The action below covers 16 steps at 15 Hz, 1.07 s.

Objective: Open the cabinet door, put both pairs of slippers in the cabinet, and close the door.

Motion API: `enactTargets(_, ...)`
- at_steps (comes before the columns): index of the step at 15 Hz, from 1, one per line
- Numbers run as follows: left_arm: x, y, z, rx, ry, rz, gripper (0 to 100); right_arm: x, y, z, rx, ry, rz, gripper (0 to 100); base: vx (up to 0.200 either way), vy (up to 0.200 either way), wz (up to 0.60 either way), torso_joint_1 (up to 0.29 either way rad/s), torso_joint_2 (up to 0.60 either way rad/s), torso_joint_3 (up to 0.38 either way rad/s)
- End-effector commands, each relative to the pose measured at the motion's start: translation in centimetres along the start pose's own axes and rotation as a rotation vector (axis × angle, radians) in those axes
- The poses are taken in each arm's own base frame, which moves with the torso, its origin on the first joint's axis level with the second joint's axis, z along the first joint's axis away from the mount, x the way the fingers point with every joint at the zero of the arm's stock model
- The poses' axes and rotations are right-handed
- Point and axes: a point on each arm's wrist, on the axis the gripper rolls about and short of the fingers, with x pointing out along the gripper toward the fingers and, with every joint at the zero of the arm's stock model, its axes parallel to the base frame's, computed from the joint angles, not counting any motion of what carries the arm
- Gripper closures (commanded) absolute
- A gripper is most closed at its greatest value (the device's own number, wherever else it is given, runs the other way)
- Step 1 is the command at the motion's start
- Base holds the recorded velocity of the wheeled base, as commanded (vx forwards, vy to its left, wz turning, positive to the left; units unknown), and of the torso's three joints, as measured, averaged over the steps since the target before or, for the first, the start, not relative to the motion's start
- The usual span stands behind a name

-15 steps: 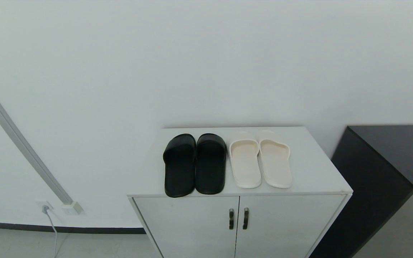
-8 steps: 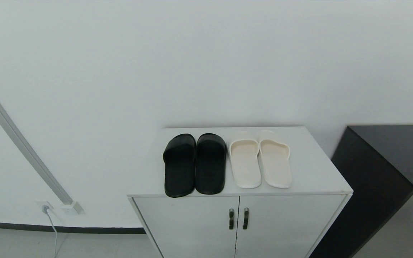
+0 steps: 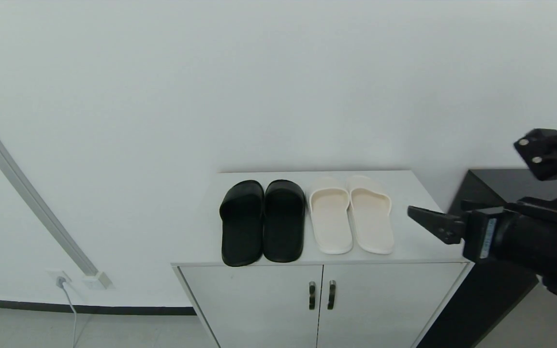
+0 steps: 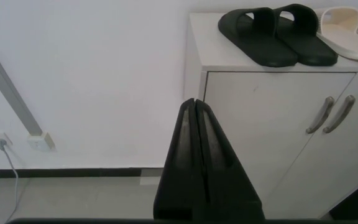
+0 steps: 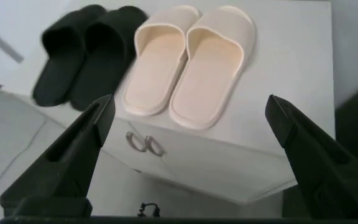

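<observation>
Now the right gripper (image 5: 189,101) is hovering wide-jawed at three o'clock of the white slippers (image 3: 370,222). The left gripper (image 4: 194,106) is pressing its jaws together.

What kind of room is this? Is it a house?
Probably a plain indoor room, maybe an entryway. A white cabinet stands against a bare wall, black slippers and cream slippers sit on top, and a wall socket is near the floor.

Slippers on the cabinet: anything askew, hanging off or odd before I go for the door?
Nothing much. The black slippers and the cream slippers lie side by side, straight, on the cabinet top. The black heels reach its front edge. Both doors are shut.
</observation>
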Motion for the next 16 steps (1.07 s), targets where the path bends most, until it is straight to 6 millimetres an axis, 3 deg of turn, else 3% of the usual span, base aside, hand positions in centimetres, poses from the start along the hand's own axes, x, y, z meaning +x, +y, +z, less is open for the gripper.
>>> enactTargets(1, 0.0, 0.0, 0.0, -0.001, 0.0, 0.001, 100, 6.1, 2.9, -3.1, -0.04, 0.065, -0.06, 0, 0.0, 0.0, 0.0, 0.0, 0.0, 0.0)
enactTargets(5, 0.0, 0.0, 0.0, -0.001, 0.0, 0.001, 100, 12.2, 4.7, -4.7, -0.039, -0.016, -0.178, 0, 0.0, 0.0, 0.0, 0.0, 0.0, 0.0)
enactTargets(9, 0.0, 0.0, 0.0, -0.001, 0.0, 0.001, 100, 15.4, 5.2, -5.4, -0.041, -0.011, -0.206, 0, 0.0, 0.0, 0.0, 0.0, 0.0, 0.0)
enactTargets(16, 0.0, 0.0, 0.0, -0.001, 0.0, 0.001, 100, 19.4, 4.9, -6.1, -0.032, -0.014, -0.246, 0, 0.0, 0.0, 0.0, 0.0, 0.0, 0.0)
